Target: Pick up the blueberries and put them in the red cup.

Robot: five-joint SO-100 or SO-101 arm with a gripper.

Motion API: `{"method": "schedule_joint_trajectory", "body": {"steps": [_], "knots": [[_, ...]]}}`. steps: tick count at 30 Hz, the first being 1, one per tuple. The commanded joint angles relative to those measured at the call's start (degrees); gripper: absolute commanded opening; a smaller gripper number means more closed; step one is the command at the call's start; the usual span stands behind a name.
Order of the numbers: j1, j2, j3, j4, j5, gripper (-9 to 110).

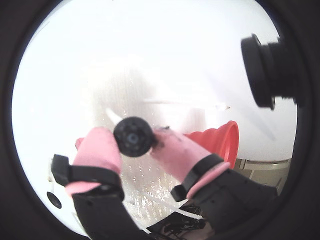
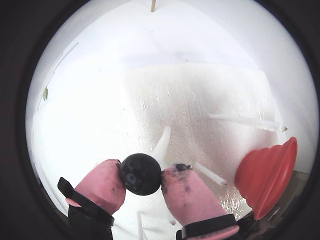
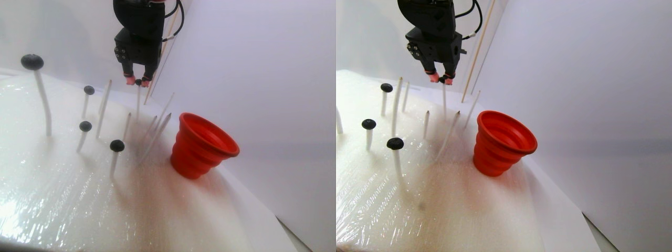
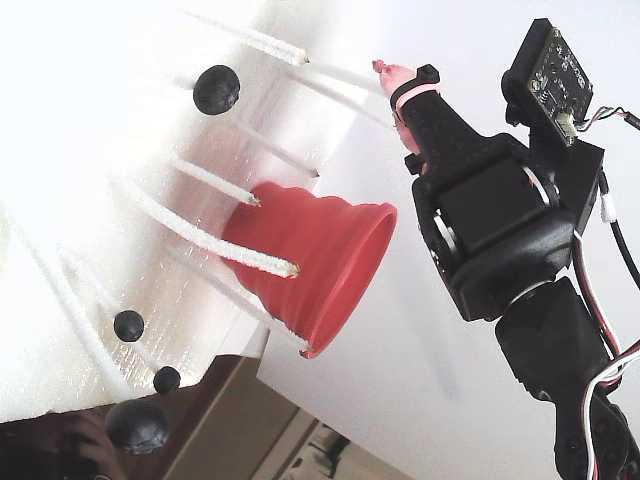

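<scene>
My gripper has pink fingertips and is shut on one blue-black blueberry, also seen in another wrist view. In the stereo pair view the gripper hangs at the back, right over a thin white stick. I cannot tell whether the berry still touches the stick's tip. The red cup stands tilted to the right of the sticks, and it shows in both wrist views and the fixed view. Several more blueberries sit on stick tips.
Several bare pointed white sticks stand up from the white foam surface between the gripper and the cup. A white wall rises behind the cup. A thin wooden rod leans at the back.
</scene>
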State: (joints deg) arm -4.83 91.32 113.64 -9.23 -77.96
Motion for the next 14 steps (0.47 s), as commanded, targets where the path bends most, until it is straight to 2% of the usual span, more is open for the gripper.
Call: {"method": "schedule_joint_trajectory", "body": {"steps": [1,14], "knots": [[3.0,1.3,-3.1,-1.4,-0.5,14],[3.0,1.3,-2.0,-2.5,-1.3,15]]}}
